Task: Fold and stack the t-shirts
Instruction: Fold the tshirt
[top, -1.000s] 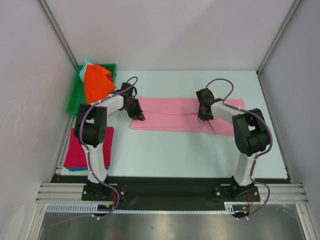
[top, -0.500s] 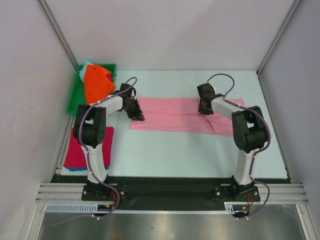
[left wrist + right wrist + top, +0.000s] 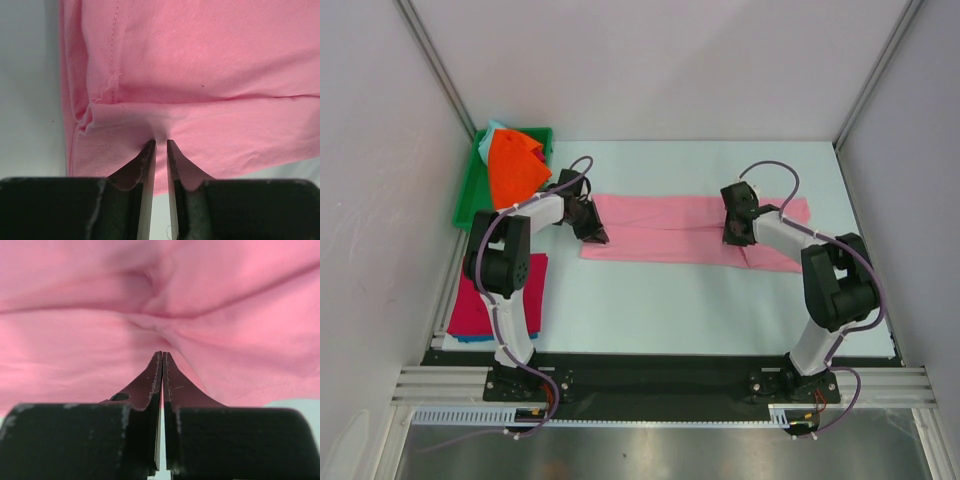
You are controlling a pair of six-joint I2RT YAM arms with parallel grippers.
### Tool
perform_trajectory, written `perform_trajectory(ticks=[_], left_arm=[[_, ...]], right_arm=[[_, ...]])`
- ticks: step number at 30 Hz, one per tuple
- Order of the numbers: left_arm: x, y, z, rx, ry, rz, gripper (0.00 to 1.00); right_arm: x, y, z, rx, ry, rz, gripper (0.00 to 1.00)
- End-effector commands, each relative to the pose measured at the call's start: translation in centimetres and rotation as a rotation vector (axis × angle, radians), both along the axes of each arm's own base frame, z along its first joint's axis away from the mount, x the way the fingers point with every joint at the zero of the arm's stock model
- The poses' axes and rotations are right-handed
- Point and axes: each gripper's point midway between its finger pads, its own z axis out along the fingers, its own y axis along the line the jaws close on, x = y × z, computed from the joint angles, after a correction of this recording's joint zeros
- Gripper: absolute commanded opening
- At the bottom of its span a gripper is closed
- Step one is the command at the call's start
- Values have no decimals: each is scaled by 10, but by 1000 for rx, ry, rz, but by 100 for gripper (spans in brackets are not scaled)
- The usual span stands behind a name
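A light pink t-shirt (image 3: pixel 670 228) lies as a long folded strip across the middle of the table. My left gripper (image 3: pixel 598 235) sits low at its left end. In the left wrist view it (image 3: pixel 161 142) is nearly shut, with a small empty gap, over the pink cloth (image 3: pixel 200 60) near a hem. My right gripper (image 3: pixel 732 236) rests on the strip's right part. Its tips (image 3: pixel 162 354) are pressed together with the pink cloth (image 3: pixel 75 340) beneath them. A bright orange t-shirt (image 3: pixel 512 165) sits bunched over a pale teal one (image 3: pixel 492 129). A magenta-red t-shirt (image 3: pixel 478 296) lies flat behind my left arm.
A green plastic tray (image 3: pixel 470 196) at the far left holds the orange and teal shirts. White walls and metal posts close in the table on three sides. A black rail (image 3: pixel 660 372) runs along the near edge.
My right gripper has shifted slightly right and nearer along the pink strip, its arm swinging out to the right. The left gripper stays put.
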Motion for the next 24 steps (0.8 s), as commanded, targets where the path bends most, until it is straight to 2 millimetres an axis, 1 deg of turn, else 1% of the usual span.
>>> perform_trajectory(ticks=[1,7,11,14,15,18,22,24], left_arm=[[-23,19,-18,82,83,-7,22],[-26,18,-21,73,105,-10,22],[-27,18,-22,75,116,-14,22],[-28,19,-24,77,121,-15,22],[-28,19,-23,77,119,-17,21],[-28,20,-23,80,117,-20,21],[-29,22,-25,82,121,-18,21],[-30,22,-23,80,119,-20,22]], right_arm=[[-5,-2,-10,0,2,-16,0],[3,-6,-21,-30,-2,-29,0],[16,-6,-27,-49,-8,-35,0],[24,-7,-28,-64,-9,-38,0],[31,-7,-27,-72,-17,-44,0],[41,-9,-25,-94,-26,-43,0],[47,-9,-28,-104,-14,-40,0],[45,-8,-28,-102,-7,-44,0]])
